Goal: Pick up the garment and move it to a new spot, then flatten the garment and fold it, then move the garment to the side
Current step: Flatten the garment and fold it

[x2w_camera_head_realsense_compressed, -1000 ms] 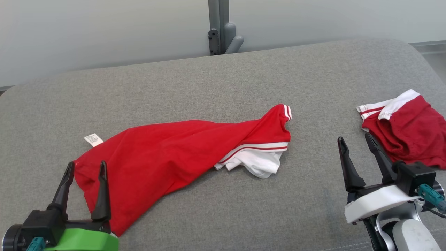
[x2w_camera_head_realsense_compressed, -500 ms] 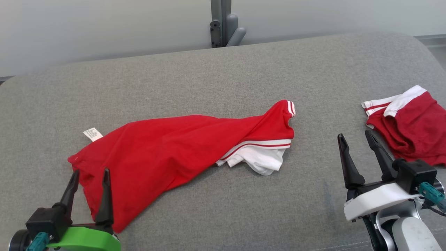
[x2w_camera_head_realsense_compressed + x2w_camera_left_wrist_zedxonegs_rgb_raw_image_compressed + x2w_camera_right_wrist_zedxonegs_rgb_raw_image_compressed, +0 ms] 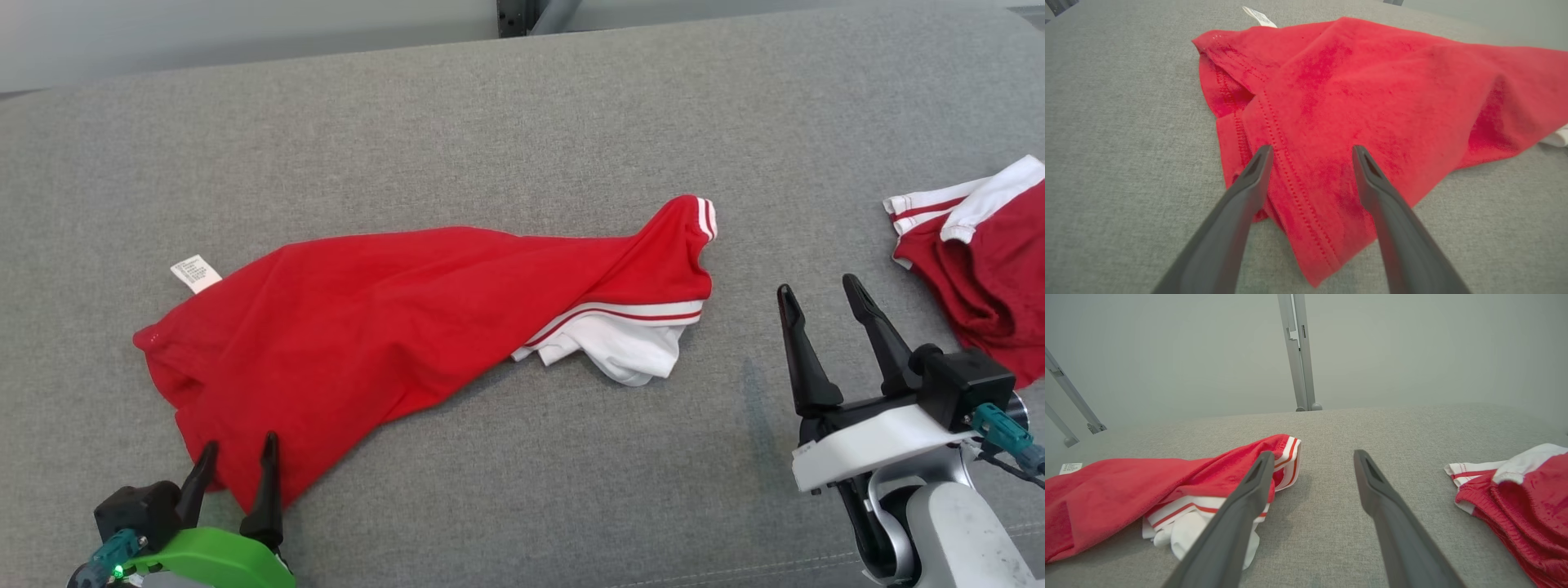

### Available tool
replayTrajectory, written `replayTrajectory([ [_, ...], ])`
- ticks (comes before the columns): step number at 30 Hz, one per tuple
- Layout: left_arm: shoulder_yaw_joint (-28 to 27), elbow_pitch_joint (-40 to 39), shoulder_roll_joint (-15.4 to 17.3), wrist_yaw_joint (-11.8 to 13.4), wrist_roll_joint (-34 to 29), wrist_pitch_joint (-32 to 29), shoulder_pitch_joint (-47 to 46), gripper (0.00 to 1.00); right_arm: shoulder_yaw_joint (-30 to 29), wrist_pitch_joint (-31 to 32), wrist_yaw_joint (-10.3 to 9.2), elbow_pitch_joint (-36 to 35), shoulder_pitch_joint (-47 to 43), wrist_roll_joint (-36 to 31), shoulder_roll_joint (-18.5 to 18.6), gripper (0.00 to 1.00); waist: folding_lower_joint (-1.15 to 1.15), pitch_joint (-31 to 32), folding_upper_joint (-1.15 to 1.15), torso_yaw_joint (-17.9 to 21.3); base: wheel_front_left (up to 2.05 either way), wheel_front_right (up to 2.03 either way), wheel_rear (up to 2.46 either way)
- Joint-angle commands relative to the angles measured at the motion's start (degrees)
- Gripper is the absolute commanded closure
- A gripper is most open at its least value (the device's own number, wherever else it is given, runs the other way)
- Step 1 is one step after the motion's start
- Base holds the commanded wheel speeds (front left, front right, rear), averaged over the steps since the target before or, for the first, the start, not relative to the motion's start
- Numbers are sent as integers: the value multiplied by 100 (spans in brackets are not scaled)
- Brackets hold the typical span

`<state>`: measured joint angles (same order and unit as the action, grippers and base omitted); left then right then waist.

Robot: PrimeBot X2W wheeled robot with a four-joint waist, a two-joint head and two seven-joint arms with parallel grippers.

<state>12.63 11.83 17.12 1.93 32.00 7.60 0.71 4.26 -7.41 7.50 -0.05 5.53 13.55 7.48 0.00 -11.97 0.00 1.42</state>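
Observation:
The garment is a red shirt with white, red-striped trim, lying crumpled and stretched across the grey cushion; a white label sticks out at its left end. My left gripper is open at the garment's near-left corner. In the left wrist view the left gripper has its fingertips spread over the stitched hem of the garment, holding nothing. My right gripper is open over bare cushion, right of the white trim. In the right wrist view the right gripper has the garment to its left.
A second red and white garment lies bunched at the cushion's right edge, also seen in the right wrist view. A grey metal post stands behind the cushion against a pale wall.
The head camera has tilted down, so the whole picture has shifted up. My left gripper has come down toward the garment's near-left corner. Both grippers stay open.

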Motion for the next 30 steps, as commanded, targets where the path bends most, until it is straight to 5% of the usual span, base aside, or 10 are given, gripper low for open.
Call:
replayTrajectory([
  [1,-20,115,-10,-32,25,36,-167,0,4,-50,-2,7,111,-7,5,0,0,-229,0,-18,0,0,0],
  [13,-80,706,-98,-115,178,274,-477,0,-10,-122,-2,108,239,-48,-66,0,0,-428,0,-26,0,0,0],
  [16,-15,560,-62,-233,88,401,-537,100,-22,-128,-2,124,252,-45,-82,0,0,-404,0,-57,0,0,0],
  [30,-20,-1686,394,62,-299,112,-599,100,-177,-167,-2,-5,292,-75,-108,0,0,-409,0,-142,0,0,0],
])
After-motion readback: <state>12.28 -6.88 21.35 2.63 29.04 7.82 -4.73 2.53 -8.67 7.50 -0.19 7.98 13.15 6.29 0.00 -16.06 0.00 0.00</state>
